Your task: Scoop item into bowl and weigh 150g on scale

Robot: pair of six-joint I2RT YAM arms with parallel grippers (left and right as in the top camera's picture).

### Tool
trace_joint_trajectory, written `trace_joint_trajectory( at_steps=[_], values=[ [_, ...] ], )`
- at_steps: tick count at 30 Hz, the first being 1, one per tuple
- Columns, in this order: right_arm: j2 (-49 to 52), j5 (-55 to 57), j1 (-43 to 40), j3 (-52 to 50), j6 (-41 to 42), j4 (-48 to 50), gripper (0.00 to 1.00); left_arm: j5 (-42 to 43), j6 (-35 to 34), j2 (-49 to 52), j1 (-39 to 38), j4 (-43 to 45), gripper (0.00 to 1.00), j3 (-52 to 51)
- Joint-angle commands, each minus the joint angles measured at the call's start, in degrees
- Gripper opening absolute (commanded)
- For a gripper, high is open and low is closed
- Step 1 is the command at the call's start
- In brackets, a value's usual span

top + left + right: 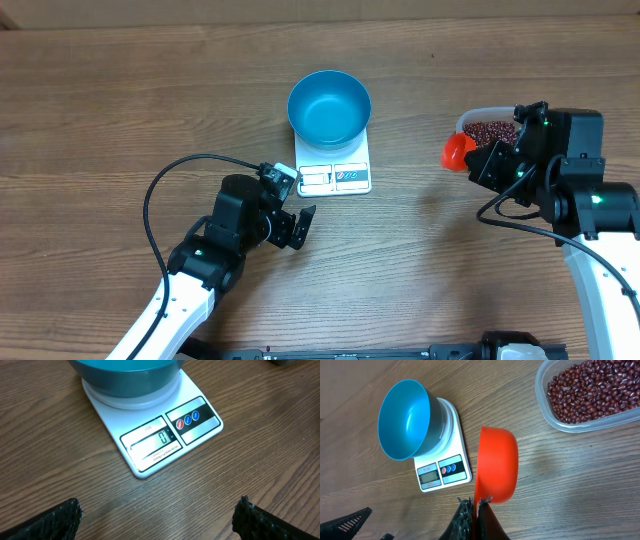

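Round blue plastic bowl [329,105] sits empty on flat white scale [335,178] reading zero. Right gripper [474,510] pinches empty orange plastic scoop [496,465]; left gripper [157,515] spread. Far-right red-brown beans [590,390] not yet scooped

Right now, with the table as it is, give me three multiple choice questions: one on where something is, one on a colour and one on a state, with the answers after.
1. Where does the blue bowl stand?
A. held up in the air
B. on the white scale
C. on top of a second bowl

2. What colour is the scoop that the right gripper is shut on?
A. green
B. white
C. orange-red

3. How full is the blue bowl?
A. empty
B. half full
C. heaped full

Answers:
1 B: the overhead view shows it sitting on the scale's platform.
2 C: the right wrist view shows it plainly orange-red.
3 A: its inside is bare blue all over.
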Motion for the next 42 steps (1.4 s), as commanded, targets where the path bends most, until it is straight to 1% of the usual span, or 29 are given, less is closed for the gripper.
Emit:
trace_joint_trajectory(
  at_steps=[1,11,14,19,29,32,35,38,42],
  values=[
    [0.2,0.0,-0.2,1.8,0.0,0.6,0.04,0.9,-0.5,-0.1,-0.2,0.2,1.0,0.2],
    [0.2,0.0,-0.3,3.4,0.0,0.6,0.04,0.9,-0.5,-0.1,-0.2,0.2,1.0,0.2],
    [0.2,0.3,-1.2,6.2,-0.1,-0.9,0.03,0.9,-0.5,-0.1,-0.2,0.2,1.0,0.2],
    [2.6,1.8,-4.5,13.8,-2.2,-5.7,0.03,0.9,-0.5,-0.1,-0.2,0.2,1.0,0.2],
    [18.1,1.9,-12.7,36.3,-10.5,-21.7,0.04,0.9,-0.5,-0.1,-0.2,0.2,0.99,0.2],
    [22.8,3.4,-15.0,41.6,-11.4,-25.0,0.04,0.9,-0.5,-0.1,-0.2,0.2,0.99,0.2],
    [25.7,4.5,-17.6,43.8,-11.5,-25.5,0.04,0.9,-0.5,-0.1,-0.2,0.2,1.0,0.2],
    [27.3,4.4,-19.3,43.8,-12.9,-24.6,0.04,0.9,-0.5,-0.1,-0.2,0.2,0.99,0.2],
    [29.0,4.5,-19.6,43.8,-17.1,-23.5,0.04,0.9,-0.5,-0.1,-0.2,0.2,0.99,0.2]
  ],
)
